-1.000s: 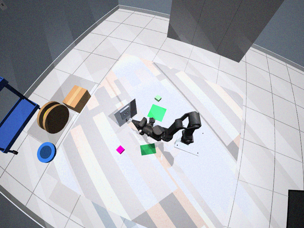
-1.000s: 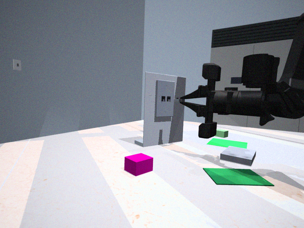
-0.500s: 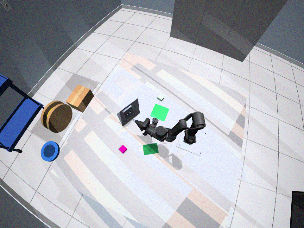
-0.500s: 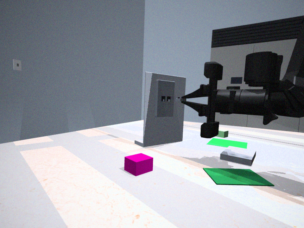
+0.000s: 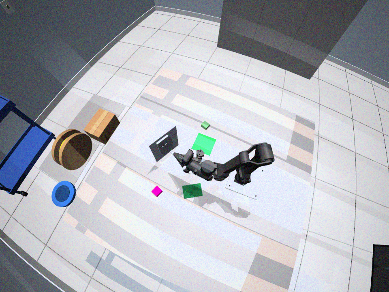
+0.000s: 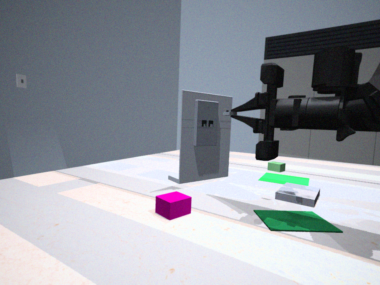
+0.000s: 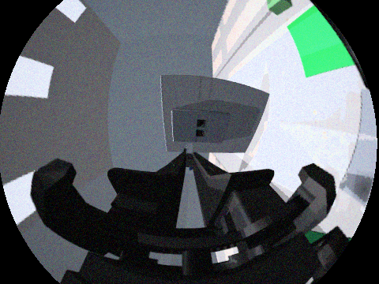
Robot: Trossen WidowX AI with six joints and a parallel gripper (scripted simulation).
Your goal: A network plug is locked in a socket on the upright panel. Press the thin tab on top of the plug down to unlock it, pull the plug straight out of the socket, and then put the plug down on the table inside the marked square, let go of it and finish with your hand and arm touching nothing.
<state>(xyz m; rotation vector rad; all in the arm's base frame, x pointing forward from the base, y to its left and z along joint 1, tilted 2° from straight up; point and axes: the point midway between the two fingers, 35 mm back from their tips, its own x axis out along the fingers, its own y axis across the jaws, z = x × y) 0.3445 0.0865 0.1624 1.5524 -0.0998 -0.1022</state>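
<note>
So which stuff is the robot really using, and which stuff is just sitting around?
Part of the job:
- gripper, shut on the plug
- plug, pulled clear of the panel
- upright panel with its sockets
- green squares on the table, bright and dark; which is the marked one I cannot tell

Just lying about:
- pink block
- small green block
- grey slab

No legible text, labels, brand marks, numbers or signs appear in any view. The upright panel (image 6: 187,137), the coloured blocks and the marked squares on the worktop all carry plain, unlettered surfaces.
</note>
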